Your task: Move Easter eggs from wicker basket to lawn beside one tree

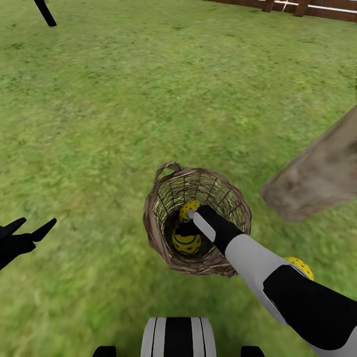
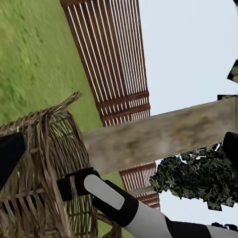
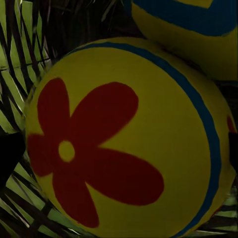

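Head view shows the right gripper (image 1: 187, 222) reaching down into the small round brown wicker basket (image 1: 158, 225) of woven twigs, which stands on the green grassy lawn (image 1: 99, 109). Two small yellow Easter eggs sit inside the basket: one with a blue band (image 1: 187, 243) just below the jaws, and one with red dots (image 1: 188, 207) just behind them. A third yellow egg with red dots (image 1: 300, 266) lies on the grass outside the basket, beside the right arm, close to the thick pale grey-brown tree trunk (image 1: 317, 173). In the right wrist view a big yellow egg with a red flower (image 3: 129, 144) is right in front of the jaws, touching another egg (image 3: 198, 34). I cannot tell if these jaws are spread or pinching. The left gripper (image 1: 34, 229) hangs off to the side, well apart from the basket, jaws spread wide. A brown wooden slat fence (image 1: 317, 7) stands far off.
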Robot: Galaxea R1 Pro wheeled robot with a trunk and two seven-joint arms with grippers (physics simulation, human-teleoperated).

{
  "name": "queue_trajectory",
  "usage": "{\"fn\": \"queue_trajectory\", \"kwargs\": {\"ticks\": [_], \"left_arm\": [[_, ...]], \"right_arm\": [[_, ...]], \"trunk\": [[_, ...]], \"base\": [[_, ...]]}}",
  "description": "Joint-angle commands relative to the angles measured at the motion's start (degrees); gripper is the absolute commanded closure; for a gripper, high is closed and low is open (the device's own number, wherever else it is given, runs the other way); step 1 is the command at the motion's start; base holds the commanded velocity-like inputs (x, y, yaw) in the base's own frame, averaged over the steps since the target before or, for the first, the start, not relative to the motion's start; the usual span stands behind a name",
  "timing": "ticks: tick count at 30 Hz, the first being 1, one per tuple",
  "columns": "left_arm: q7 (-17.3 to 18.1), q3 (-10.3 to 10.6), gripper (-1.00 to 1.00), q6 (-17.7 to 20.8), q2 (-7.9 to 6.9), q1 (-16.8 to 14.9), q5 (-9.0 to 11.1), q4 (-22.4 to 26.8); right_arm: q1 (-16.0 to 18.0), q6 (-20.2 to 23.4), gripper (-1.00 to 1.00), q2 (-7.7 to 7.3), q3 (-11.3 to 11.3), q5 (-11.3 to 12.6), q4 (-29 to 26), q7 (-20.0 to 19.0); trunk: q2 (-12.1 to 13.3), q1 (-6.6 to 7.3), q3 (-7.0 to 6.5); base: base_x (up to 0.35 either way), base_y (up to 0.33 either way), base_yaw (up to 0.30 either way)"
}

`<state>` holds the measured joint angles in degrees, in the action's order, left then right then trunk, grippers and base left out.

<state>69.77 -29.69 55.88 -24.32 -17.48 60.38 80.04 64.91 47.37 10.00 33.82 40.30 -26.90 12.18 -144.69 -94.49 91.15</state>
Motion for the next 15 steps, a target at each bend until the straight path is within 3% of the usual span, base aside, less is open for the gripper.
{"fn": "queue_trajectory", "kwargs": {"ticks": [1,15], "left_arm": [[0.01,-0.02,-1.00,0.37,-0.02,-0.01,0.18,0.00],[0.05,-0.02,-1.00,0.45,-0.03,-0.01,0.18,0.01]], "right_arm": [[0.04,0.18,1.00,0.00,0.29,-0.05,0.01,0.57],[0.04,0.47,1.00,0.00,0.29,0.18,-0.31,0.57]], "trunk": [[0.00,0.03,-0.19],[0.16,0.34,-2.85]], "base": [[0.000,0.000,0.000],[0.000,0.000,0.000]]}}
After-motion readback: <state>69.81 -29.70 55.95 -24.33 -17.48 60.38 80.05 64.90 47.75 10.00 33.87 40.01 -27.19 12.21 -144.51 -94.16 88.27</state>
